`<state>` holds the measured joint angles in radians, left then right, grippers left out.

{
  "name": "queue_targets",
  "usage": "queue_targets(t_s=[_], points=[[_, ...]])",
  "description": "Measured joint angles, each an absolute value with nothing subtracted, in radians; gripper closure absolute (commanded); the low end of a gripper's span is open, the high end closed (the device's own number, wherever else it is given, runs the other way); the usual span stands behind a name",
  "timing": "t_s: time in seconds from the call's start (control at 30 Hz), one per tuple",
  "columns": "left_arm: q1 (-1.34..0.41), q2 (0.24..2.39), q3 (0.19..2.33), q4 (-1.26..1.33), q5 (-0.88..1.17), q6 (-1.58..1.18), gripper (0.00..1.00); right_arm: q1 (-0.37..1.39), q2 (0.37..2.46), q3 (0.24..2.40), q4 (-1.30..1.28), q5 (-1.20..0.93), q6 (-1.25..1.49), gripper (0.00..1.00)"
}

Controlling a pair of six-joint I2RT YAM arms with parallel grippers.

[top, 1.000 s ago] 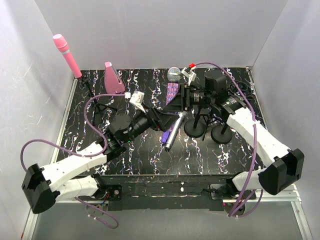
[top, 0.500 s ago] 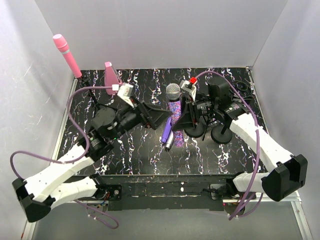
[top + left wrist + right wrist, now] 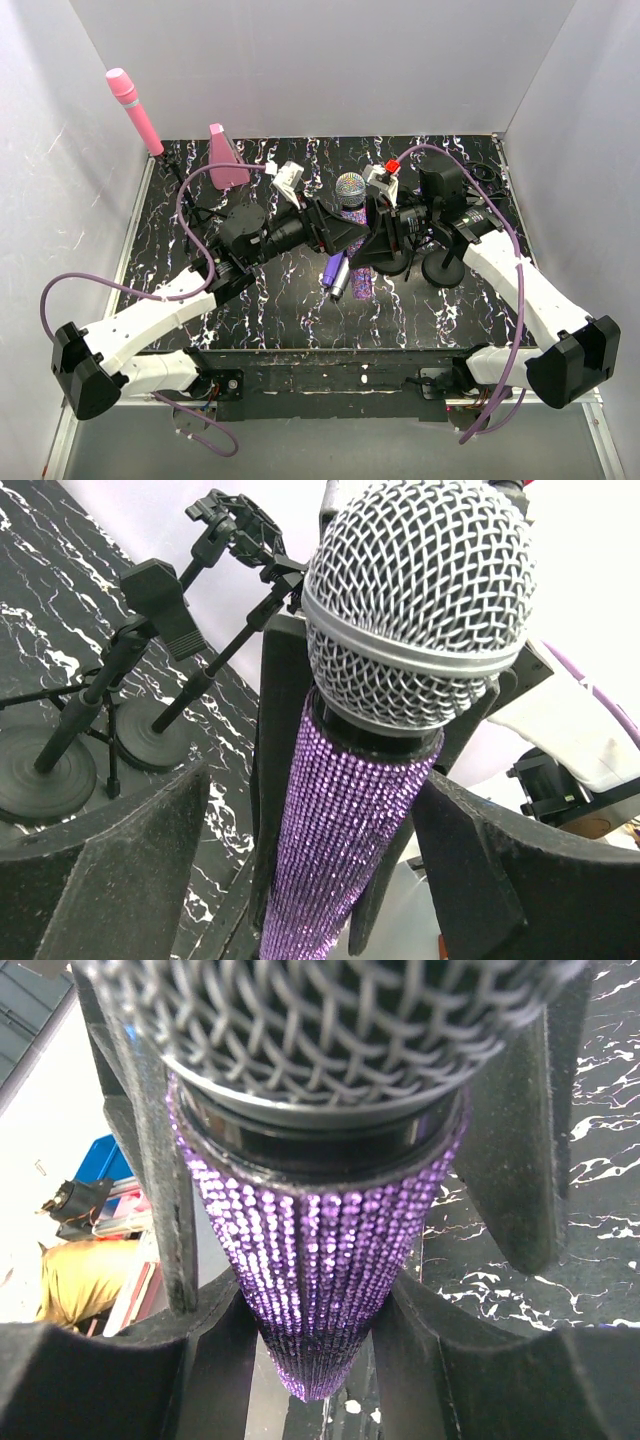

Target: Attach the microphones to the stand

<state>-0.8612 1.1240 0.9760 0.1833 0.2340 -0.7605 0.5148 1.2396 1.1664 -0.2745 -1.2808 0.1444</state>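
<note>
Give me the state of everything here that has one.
Glittery purple microphone with silver mesh head: head up, gripped.
Right pincer: shut on that microphone.
Left pincer: open, fingers astride it.
Plain pink microphone: clipped in a stand, tilted.
Plain purple microphone: lying on the black marbled table.
Silver-grey microphone: lying beside it.
Two black round-based stands: clips empty.

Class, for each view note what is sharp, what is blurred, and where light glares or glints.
Top external view: even light, everything sharp. Left wrist view: the glittery purple microphone is crisp, with a bright wall behind the stands. Right wrist view: its mesh head blurs, too close; sequins glint.
</note>
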Motion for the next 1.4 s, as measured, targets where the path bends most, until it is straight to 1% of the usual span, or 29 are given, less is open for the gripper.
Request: queue_targets(t_s=[0.1, 0.23, 0.3, 0.5, 0.57, 0.6, 0.67, 0.7, 0.77, 0.8, 0.87, 0.93, 0.97, 1.0, 1.03, 1.1, 1.17, 1.4], points=[[-0.861, 1.143, 0.976, 0.211, 0.241, -0.764, 0.29, 0.515, 1.240, 1.163, -0.274, -1.285, 0.145, 0.98], [-0.861, 1.152, 0.976, 0.226, 0.246, -0.761, 0.41, 0.514, 1.240, 1.155, -0.273, -1.286, 0.147, 0.98], [-0.862, 1.155, 0.977, 0.233, 0.247, -0.759, 0.45, 0.514, 1.241, 1.150, -0.274, -1.286, 0.148, 0.98], [-0.862, 1.170, 0.983, 0.258, 0.251, -0.754, 0.44, 0.513, 1.246, 1.148, -0.274, -1.286, 0.151, 0.98], [-0.862, 1.178, 0.991, 0.263, 0.251, -0.751, 0.46, 0.512, 1.246, 1.147, -0.273, -1.286, 0.152, 0.97], [-0.861, 1.181, 0.996, 0.263, 0.252, -0.749, 0.49, 0.512, 1.246, 1.147, -0.273, -1.286, 0.154, 0.97], [-0.861, 1.186, 0.998, 0.270, 0.254, -0.748, 0.62, 0.510, 1.246, 1.147, -0.273, -1.285, 0.156, 0.97], [-0.861, 1.188, 0.999, 0.274, 0.257, -0.748, 0.73, 0.510, 1.246, 1.147, -0.274, -1.283, 0.159, 0.96], [-0.862, 1.189, 0.999, 0.277, 0.262, -0.729, 0.92, 0.510, 1.248, 1.144, -0.275, -1.286, 0.171, 0.94], [-0.861, 1.190, 0.999, 0.277, 0.267, -0.724, 1.00, 0.510, 1.248, 1.141, -0.275, -1.287, 0.175, 0.88], [-0.861, 1.192, 0.999, 0.275, 0.273, -0.727, 1.00, 0.510, 1.248, 1.135, -0.270, -1.288, 0.177, 0.72], [-0.861, 1.192, 0.999, 0.271, 0.274, -0.725, 1.00, 0.510, 1.248, 1.133, -0.267, -1.288, 0.177, 0.46], [-0.861, 1.190, 0.999, 0.271, 0.273, -0.724, 1.00, 0.510, 1.248, 1.132, -0.268, -1.288, 0.175, 0.37], [-0.861, 1.186, 0.996, 0.270, 0.270, -0.720, 1.00, 0.510, 1.248, 1.132, -0.271, -1.289, 0.168, 0.31], [-0.861, 1.178, 0.990, 0.265, 0.265, -0.715, 1.00, 0.511, 1.247, 1.133, -0.278, -1.288, 0.159, 0.26], [-0.861, 1.141, 0.962, 0.240, 0.249, -0.701, 1.00, 0.511, 1.238, 1.133, -0.314, -1.285, 0.116, 0.19], [-0.860, 1.082, 0.929, 0.200, 0.229, -0.683, 1.00, 0.511, 1.220, 1.135, -0.384, -1.278, 0.037, 0.16], [-0.856, 0.849, 0.909, 0.018, 0.163, -0.585, 1.00, 0.507, 1.162, 1.182, -0.727, -1.191, -0.353, 0.12]])
